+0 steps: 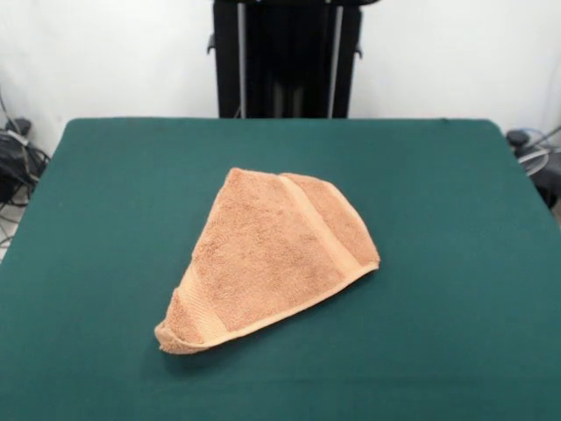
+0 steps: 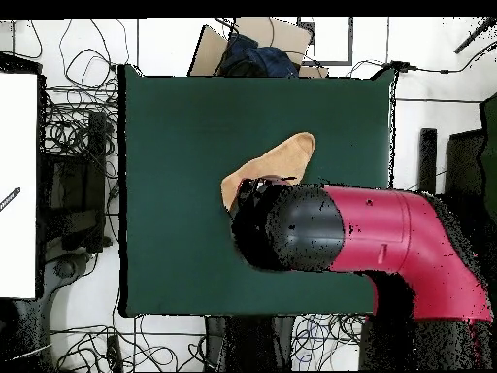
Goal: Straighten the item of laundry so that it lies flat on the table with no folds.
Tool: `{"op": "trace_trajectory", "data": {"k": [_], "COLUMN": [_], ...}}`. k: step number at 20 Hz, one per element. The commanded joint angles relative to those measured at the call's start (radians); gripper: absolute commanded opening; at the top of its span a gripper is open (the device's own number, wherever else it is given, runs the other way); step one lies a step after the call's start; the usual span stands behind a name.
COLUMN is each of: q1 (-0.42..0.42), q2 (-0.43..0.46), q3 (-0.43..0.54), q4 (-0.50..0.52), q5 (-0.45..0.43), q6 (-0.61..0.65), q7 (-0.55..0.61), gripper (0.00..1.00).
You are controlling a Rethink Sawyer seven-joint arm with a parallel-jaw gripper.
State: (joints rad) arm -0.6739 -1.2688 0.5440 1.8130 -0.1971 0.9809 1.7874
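The item of laundry (image 1: 272, 254), an orange-tan terry towel, lies near the middle of the green table (image 1: 105, 219). It is folded over into a rough triangle, with a woven band running across the top layer and another near its lower left corner. From overhead only part of the towel (image 2: 286, 155) shows. The red and black arm (image 2: 369, 238) hangs high above it and covers the rest. The front view has no arm over the table. Only the overhead view shows the gripper itself.
Cables lie off the table's left edge (image 1: 17, 167) and right edge (image 1: 535, 149). From overhead, a cardboard box with dark cloth (image 2: 252, 47) sits beyond the table's top edge, and a white panel (image 2: 17, 185) stands at the left among tangled cables.
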Motion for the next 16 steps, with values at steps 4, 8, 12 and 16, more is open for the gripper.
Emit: {"op": "trace_trajectory", "data": {"k": [4,8,12,16], "q1": [0.088,0.138,0.180,0.229], "q2": [0.032,0.123,0.241,0.319], "q3": [-0.084,-0.116,-0.156,-0.212], "q4": [0.177,0.196,0.179,0.149], "q5": [-0.109,-0.135,-0.143,-0.172], "q6": [-0.126,-0.245,-0.350,-0.431], "q7": [0.129,0.206,0.233,0.249], "gripper": [0.00,0.00,0.00,0.00]}}
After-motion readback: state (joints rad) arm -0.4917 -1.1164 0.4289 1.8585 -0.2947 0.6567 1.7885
